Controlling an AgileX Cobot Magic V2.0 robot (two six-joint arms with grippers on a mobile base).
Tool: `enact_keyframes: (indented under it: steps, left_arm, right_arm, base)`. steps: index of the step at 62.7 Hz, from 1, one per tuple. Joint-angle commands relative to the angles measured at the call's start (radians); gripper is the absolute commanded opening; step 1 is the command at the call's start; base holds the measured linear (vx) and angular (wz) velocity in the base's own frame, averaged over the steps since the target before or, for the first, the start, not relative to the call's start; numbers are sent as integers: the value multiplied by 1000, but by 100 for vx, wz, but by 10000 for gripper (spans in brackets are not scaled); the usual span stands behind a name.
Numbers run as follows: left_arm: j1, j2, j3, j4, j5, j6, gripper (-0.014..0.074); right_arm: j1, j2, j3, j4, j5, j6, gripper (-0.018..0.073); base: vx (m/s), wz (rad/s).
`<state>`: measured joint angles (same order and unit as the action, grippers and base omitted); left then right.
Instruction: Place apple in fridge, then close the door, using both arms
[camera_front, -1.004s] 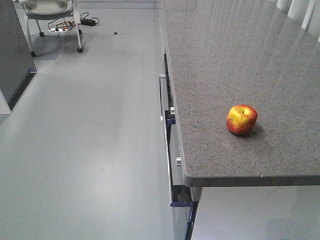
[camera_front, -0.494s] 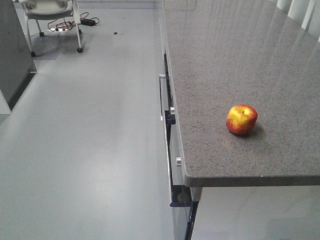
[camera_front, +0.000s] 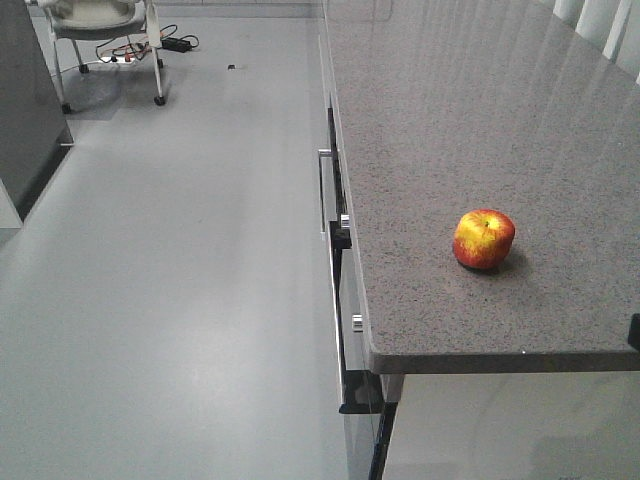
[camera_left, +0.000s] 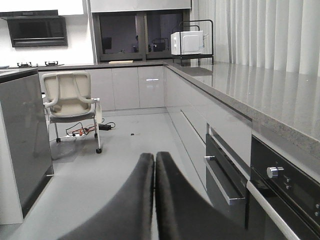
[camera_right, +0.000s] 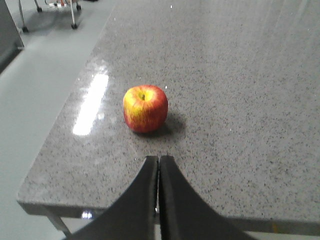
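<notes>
Sitting on speckled grey stone countertop (camera_right: 240, 100): round red-yellow apple (camera_right: 145, 108), just beyond right gripper (camera_right: 158, 159), fingers pressed together, empty.

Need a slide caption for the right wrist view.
Right gripper, shut, faces the apple sitting near the grey countertop corner, not yet grasped.

The front camera looks steeply down from above on the corner of the counter (camera_front: 480, 120), the apple (camera_front: 484, 239) and the floor (camera_front: 180, 300). The right wrist camera sits close over that counter, facing the same apple past the right gripper (camera_right: 159, 159). The left wrist camera looks level, seemingly from low, toward the chair (camera_left: 70, 97), which the front view also catches.
</notes>
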<state>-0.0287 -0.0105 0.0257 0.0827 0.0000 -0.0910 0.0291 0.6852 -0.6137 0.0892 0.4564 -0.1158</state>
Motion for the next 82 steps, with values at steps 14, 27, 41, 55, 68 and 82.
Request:
enact_keyframes:
  steps: [14, 27, 41, 55, 68, 82]
  left_arm:
    - [-3, -16, 28, -7, -77, -4, -6]
    - [-3, -16, 28, -7, -77, -4, -6]
    - [-3, -16, 28, -7, -77, -4, -6]
    - [-3, -16, 28, -7, -77, -4, -6]
    - [-3, -16, 28, -7, -77, -4, -6]
    - [-3, -16, 28, -7, -77, -4, -6]
  right_arm:
    - [-6, 149, -129, -2, 110, -71, 336]
    - [-6, 263, -206, 3, 150, -85, 614]
    - [-6, 434, -313, 55, 181, -156, 689]
    - [-6, 616, -434, 112, 196, -237, 679]
    - [-6, 779, -550, 129, 183, -258, 667]
    - [-6, 947, -680, 137, 181, -283, 655]
  base:
    - [0, 0]
    - [0, 0]
    - [0, 0]
    - [0, 0]
    - [0, 0]
    - [0, 0]
